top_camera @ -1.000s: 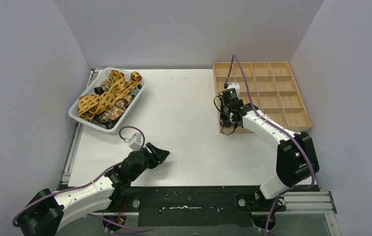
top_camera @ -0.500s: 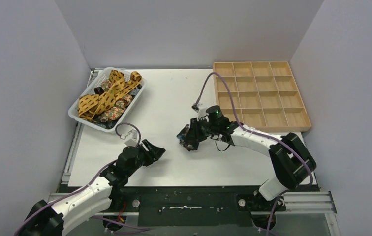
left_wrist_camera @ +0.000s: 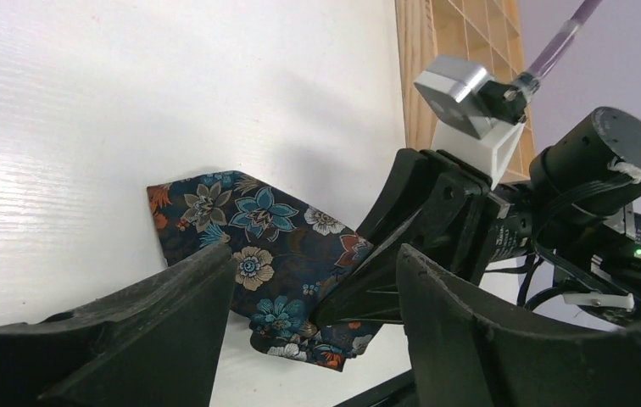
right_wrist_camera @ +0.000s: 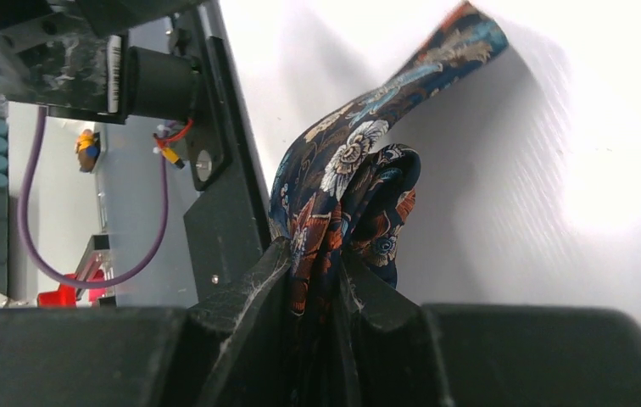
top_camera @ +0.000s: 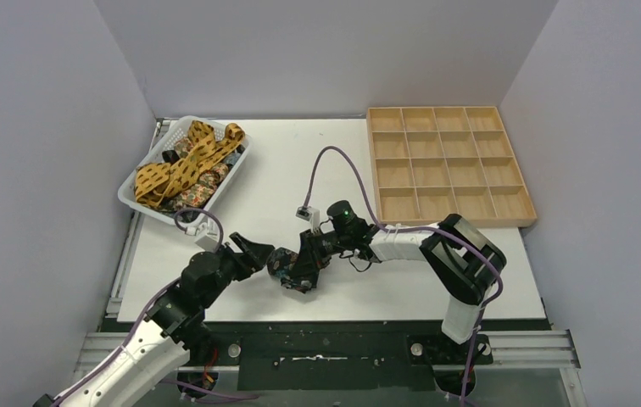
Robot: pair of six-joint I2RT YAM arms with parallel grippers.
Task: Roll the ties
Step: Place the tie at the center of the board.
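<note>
the white bench [top_camera: 317,170] carries a wooden tray [top_camera: 372,161] of open compartments at its far right corner. well to the tray's left, by the far left edge, sits a white slatted basket [top_camera: 156,210]. nearer than the tray and to its left, a bunched dark floral tie [top_camera: 281,264] is held above the bare surface by the right gripper.

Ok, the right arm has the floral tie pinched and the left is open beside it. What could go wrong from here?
1. The left end effector sits open right against the right end effector, both at the floral tie. Closing now might clip the other's fingers instead of fabric.
2. The right end effector pinches only a bunched fold, with a loose tail sticking out. A tug could make the folds slip and unravel.
</note>
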